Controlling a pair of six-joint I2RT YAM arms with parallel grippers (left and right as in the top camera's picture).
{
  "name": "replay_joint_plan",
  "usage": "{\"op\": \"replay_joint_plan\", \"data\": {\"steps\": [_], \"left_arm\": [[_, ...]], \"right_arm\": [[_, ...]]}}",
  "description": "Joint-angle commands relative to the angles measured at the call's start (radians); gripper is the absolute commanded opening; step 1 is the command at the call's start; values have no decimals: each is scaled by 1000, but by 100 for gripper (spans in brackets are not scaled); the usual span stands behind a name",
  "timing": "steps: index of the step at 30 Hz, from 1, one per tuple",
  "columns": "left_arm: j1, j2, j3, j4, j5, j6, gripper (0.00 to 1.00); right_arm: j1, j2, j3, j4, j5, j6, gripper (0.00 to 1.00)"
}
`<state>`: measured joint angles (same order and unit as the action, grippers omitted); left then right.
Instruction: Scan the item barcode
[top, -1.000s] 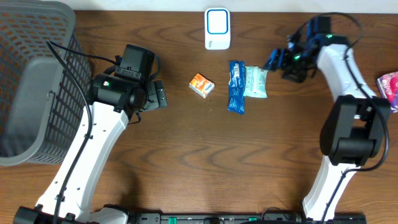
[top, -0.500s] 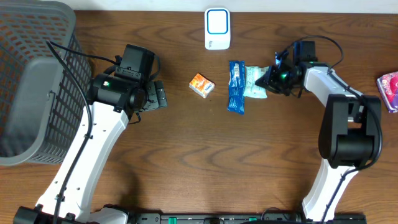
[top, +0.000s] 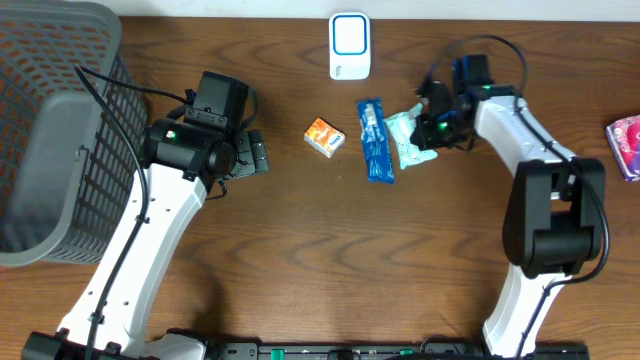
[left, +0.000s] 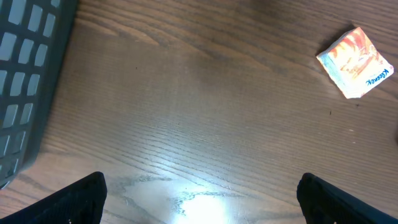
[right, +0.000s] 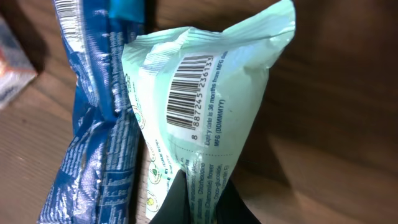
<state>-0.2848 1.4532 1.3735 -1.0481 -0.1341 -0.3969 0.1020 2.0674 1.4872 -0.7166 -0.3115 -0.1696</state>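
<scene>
My right fingers are shut tight, and they pinch the near-right end of the green packet. The rest of the packet sticks out away from my fingers, and its barcode faces up, just past where I pinch. From above, the packet sits right of the middle of the bench, toward the far side. I cannot tell if any of it is off the wood. The blue packet lies just left of it, and their sides touch. The orange tissue pack lies further left, on its own. The white scanner stands at the far edge, left of the green packet and well apart from it. My left fingers are spread wide with nothing between them, over bare wood near the gray basket.
</scene>
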Motion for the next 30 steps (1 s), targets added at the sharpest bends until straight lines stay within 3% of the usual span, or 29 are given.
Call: {"op": "replay_joint_plan", "data": {"steps": [1, 7, 12, 25, 30], "left_arm": [[3, -1, 5, -4, -9, -5, 98], [3, -1, 5, -4, -9, -5, 98], [3, -1, 5, -4, -9, -5, 98], [3, -1, 5, -4, -9, -5, 98], [3, -1, 5, -4, -9, -5, 98]], "right_arm": [[80, -76, 19, 21, 289, -182, 1], [195, -79, 19, 118, 726, -251, 1], [254, -79, 19, 306, 1230, -250, 1], [269, -26, -119, 312, 1234, 101, 1], [293, -19, -156, 291, 1191, 132, 1]]}}
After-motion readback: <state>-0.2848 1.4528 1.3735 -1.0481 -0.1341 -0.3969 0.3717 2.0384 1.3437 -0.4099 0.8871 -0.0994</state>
